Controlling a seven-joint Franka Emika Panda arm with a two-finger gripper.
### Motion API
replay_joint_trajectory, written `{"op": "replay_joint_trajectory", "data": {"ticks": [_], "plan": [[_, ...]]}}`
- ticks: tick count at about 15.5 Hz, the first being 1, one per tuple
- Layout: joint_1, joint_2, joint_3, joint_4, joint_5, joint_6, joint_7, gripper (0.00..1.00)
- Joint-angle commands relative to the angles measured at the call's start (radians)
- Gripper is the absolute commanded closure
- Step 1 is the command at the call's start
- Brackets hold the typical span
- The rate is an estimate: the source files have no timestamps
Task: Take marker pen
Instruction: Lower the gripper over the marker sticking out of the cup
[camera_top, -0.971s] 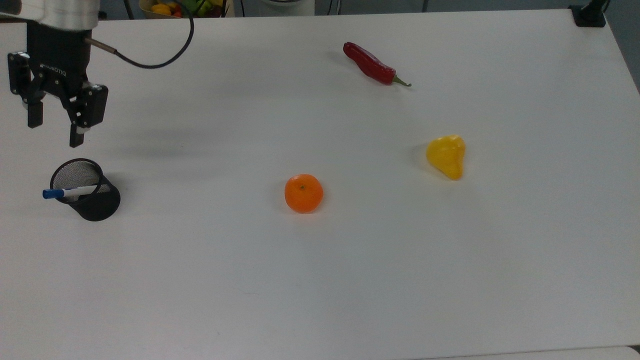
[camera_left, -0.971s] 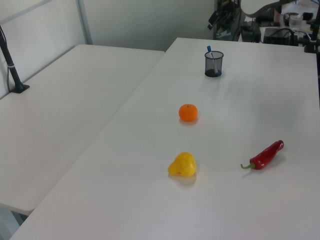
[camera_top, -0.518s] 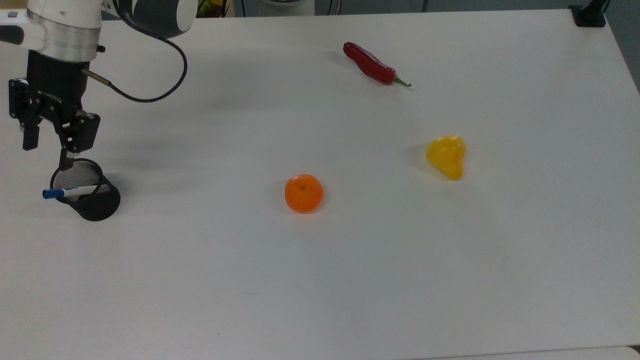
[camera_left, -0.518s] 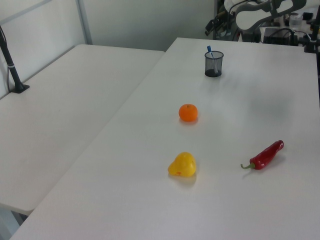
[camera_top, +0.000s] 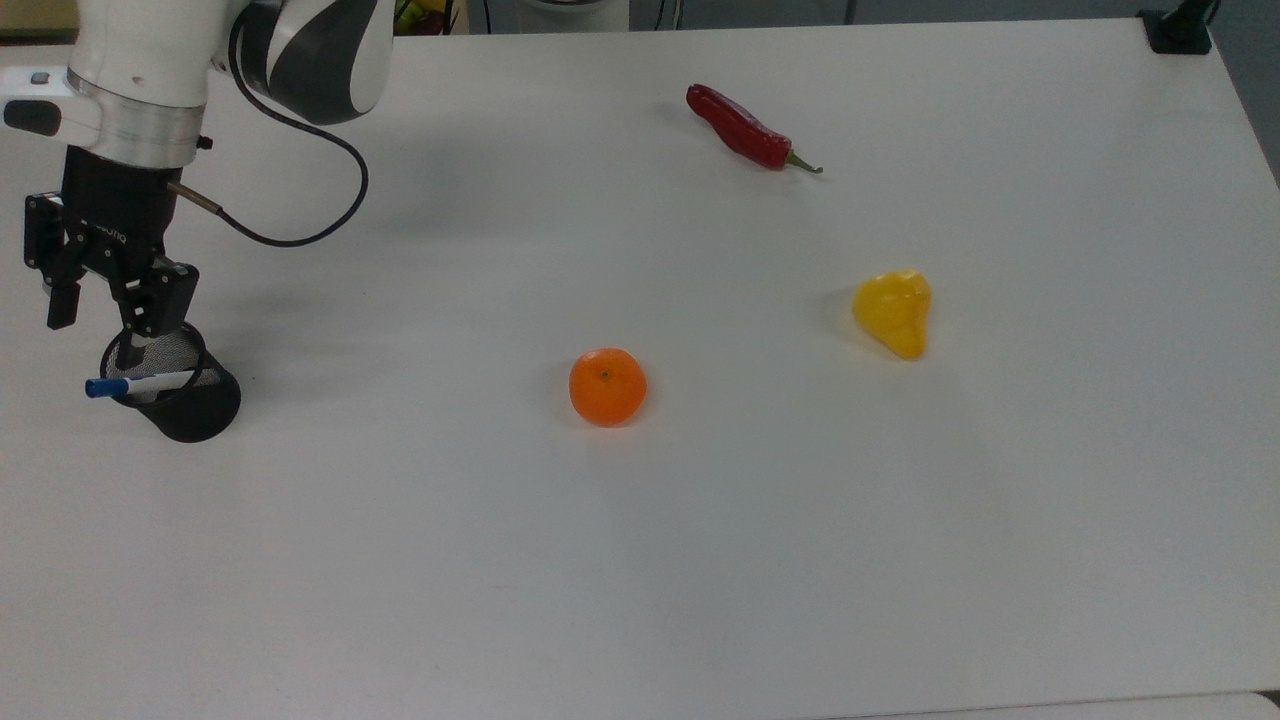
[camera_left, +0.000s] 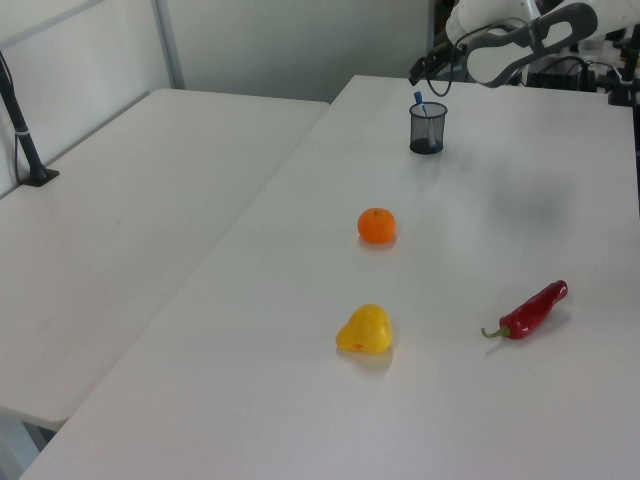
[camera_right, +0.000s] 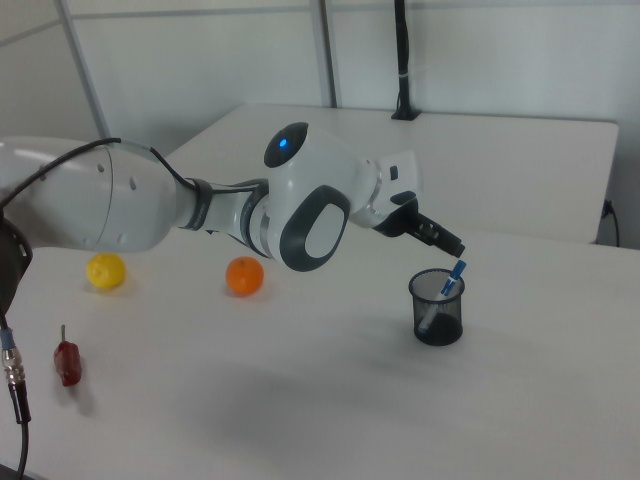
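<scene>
The marker pen (camera_top: 140, 383) stood tilted in a black mesh cup (camera_top: 185, 395) near the top view's left edge of the white table (camera_top: 700, 560), blue cap poking over the rim. The gripper (camera_top: 95, 325) hung just above the cup, fingers apart, holding nothing. An orange (camera_top: 607, 386) sat well apart.

Marker pen (camera_top: 140, 382): white barrel, blue cap, leaning in black mesh cup (camera_top: 195, 405).
</scene>
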Motion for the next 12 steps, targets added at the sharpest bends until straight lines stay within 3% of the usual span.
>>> {"op": "replay_joint_trajectory", "data": {"ticks": [1,5,12], "plan": [[-0.004,0.044,-0.006,0.008,-0.02,0.053,0.026,0.28],[-0.013,0.087,-0.006,0.008,-0.019,0.131,0.025,0.28],[-0.036,0.147,-0.006,0.054,-0.014,0.137,0.025,0.31]]}}
